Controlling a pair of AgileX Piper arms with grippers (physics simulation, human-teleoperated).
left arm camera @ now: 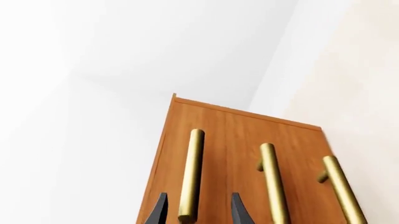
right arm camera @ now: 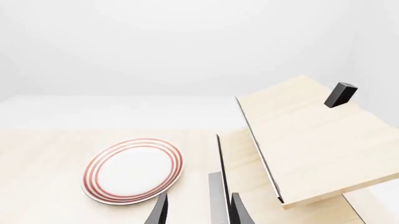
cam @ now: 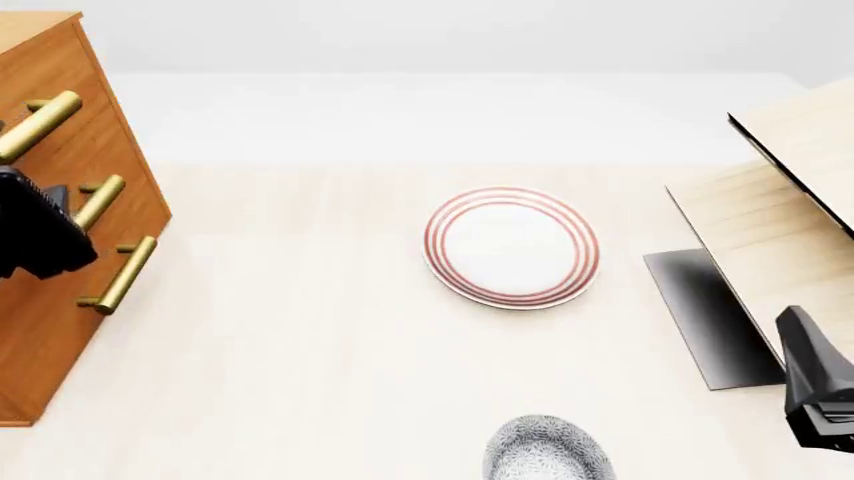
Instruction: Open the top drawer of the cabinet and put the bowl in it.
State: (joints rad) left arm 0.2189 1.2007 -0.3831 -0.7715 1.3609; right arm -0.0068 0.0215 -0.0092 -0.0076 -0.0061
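Top drawer (left arm camera: 181, 140): handle (left arm camera: 190, 172) bracketed by released left gripper (left arm camera: 198, 210) fingers; to be clenched squarely, pulled straight. Right gripper (right arm camera: 198, 209) spread, idle.

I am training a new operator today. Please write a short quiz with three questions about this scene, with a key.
1. True or false: the top drawer is already open.
2. What sits at the table's middle? A) plate B) cup C) box
3. Fill in: the left hand has its fingers on either side of a brass ____.

Key: 1 false, it looks closed. 2 A, the plate. 3 handle.
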